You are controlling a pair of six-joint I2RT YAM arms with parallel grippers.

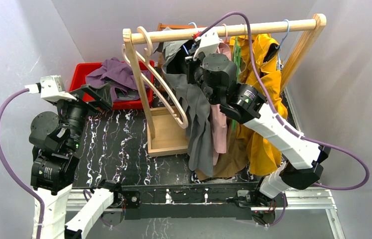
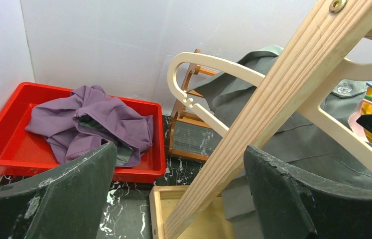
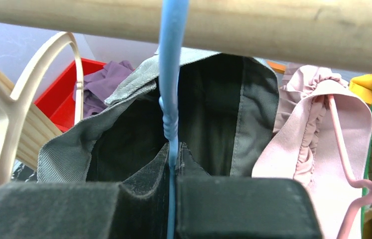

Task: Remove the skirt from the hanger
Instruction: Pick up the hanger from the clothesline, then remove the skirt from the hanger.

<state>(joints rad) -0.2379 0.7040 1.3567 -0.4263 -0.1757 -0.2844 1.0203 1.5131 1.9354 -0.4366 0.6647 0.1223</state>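
The grey skirt (image 1: pixel 198 114) hangs from a blue hanger (image 3: pixel 173 74) on the wooden rail (image 1: pixel 233 30). Its open waistband (image 3: pixel 253 99) shows just under the rail in the right wrist view. My right gripper (image 3: pixel 174 164) is up at the rail, shut on the blue hanger's thin neck just above the skirt's waist. In the top view that gripper (image 1: pixel 193 57) is pressed into the garments. My left gripper (image 1: pixel 99 94) hangs open and empty near the rack's left post (image 2: pixel 253 134), which stands beyond its fingertips without touching them.
A red tray (image 1: pixel 81 69) at the back left holds a purple garment (image 1: pixel 116 74). A pale empty hanger dangles at the rail's left end. A pink garment (image 3: pixel 323 129) and a yellow one (image 1: pixel 263 74) hang right of the skirt. The rack's wooden base (image 1: pixel 166 132) sits on the table.
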